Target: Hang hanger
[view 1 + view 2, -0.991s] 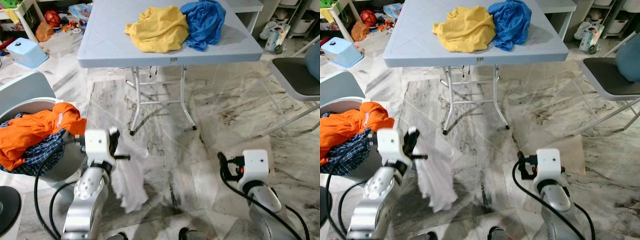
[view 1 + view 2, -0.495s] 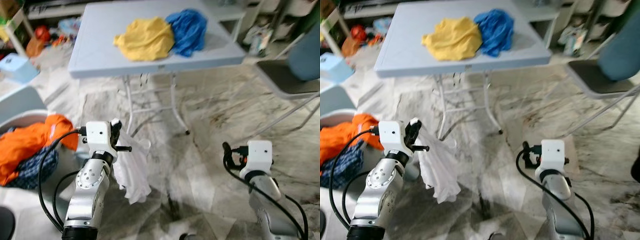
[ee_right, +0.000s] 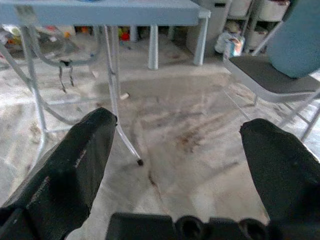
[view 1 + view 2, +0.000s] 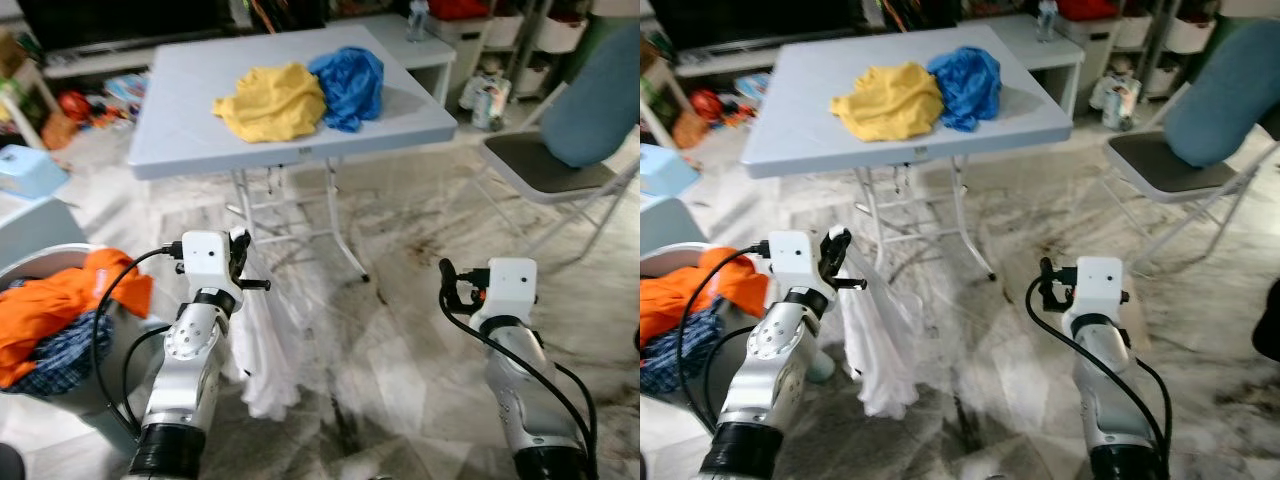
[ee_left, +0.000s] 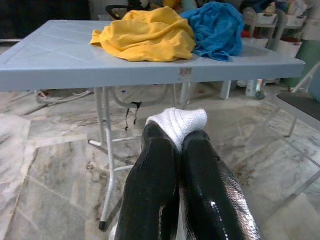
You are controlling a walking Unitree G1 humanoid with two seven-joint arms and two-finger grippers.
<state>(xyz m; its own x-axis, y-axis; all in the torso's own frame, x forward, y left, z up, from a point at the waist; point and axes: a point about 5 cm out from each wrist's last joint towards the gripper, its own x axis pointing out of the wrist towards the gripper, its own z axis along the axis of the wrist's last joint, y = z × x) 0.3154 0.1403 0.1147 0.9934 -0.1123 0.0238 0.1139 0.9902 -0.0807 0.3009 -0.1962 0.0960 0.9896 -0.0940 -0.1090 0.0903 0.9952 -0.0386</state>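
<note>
My left gripper is shut on the top edge of a white garment, which hangs from it down toward the marble floor. In the left wrist view the two black fingers press together with a fold of the white cloth pinched at their tips. My right gripper is held low over the floor at the right, open, with nothing between its fingers. I see no hanger in any view.
A grey folding table stands ahead with a yellow garment and a blue garment on it. A laundry basket with orange clothes is at my left. A folding chair stands at the right.
The camera has lifted and pulled back, so the table looks farther off. The white garment stays in my left gripper and now hangs straighter. The right gripper has risen a little and stays open.
</note>
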